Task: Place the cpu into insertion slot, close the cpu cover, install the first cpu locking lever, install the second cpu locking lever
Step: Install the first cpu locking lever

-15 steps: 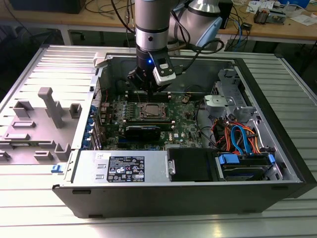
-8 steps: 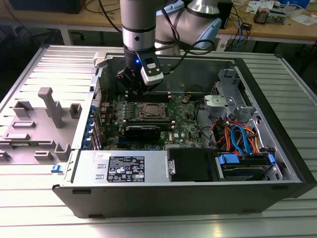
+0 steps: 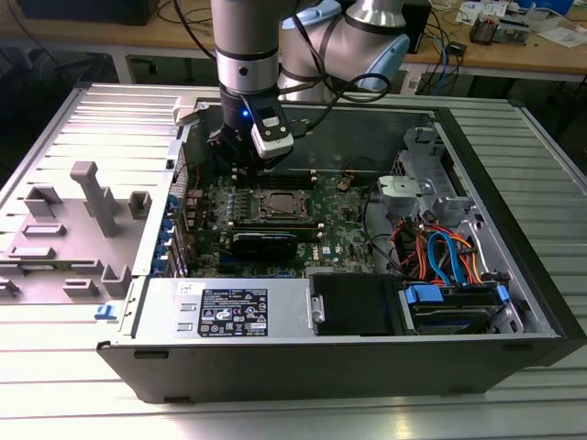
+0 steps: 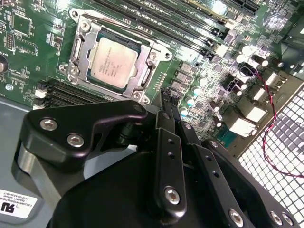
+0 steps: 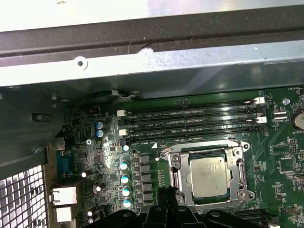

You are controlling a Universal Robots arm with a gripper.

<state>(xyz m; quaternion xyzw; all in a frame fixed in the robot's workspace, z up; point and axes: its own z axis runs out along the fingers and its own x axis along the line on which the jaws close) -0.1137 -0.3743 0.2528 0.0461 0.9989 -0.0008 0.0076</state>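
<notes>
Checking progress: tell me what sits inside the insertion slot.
The cpu lies flat in the insertion slot, its silver-grey top showing. The slot's floor beneath it is covered.

We see a silver-grey tubular arm point(image 3: 246, 37), black cables point(image 3: 344, 87), a blue light point(image 3: 245, 115), and a black gripper point(image 4: 167, 95) with silver screws point(image 4: 172, 195).

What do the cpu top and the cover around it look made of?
Cpu: dull silver-grey metal top with a soft matte sheen, no sharp reflections. Cover: thin, brighter silver sheet metal, possibly steel; its edges glint and look stamped.
</notes>
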